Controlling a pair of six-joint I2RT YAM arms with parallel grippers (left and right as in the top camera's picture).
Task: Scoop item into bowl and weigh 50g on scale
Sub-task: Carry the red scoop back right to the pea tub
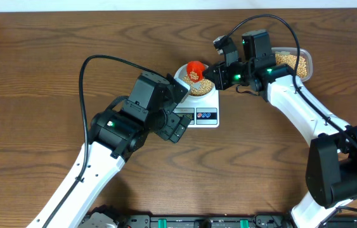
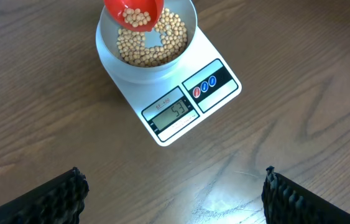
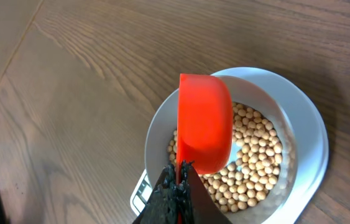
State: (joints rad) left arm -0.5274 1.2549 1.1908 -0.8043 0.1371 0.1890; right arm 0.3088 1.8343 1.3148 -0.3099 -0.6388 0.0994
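On top of the scale (image 2: pixel 190 102) sits your bowl (image 2: pixel 107 61), soybeans (image 2: pixel 162 53) heaped inside, display showing what looks like 53. Your right tool (image 3: pixel 178 179) is clamped on the red scoop (image 3: pixel 206 121), tipped over the bowl with beans aboard. Your left tool (image 2: pixel 175 196) gapes wide beside the scale, gripping nothing.

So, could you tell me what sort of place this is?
Likely a robotics lab workbench: a plain wooden table, a left arm and right arm, and a scale weighing a bowl of beans.
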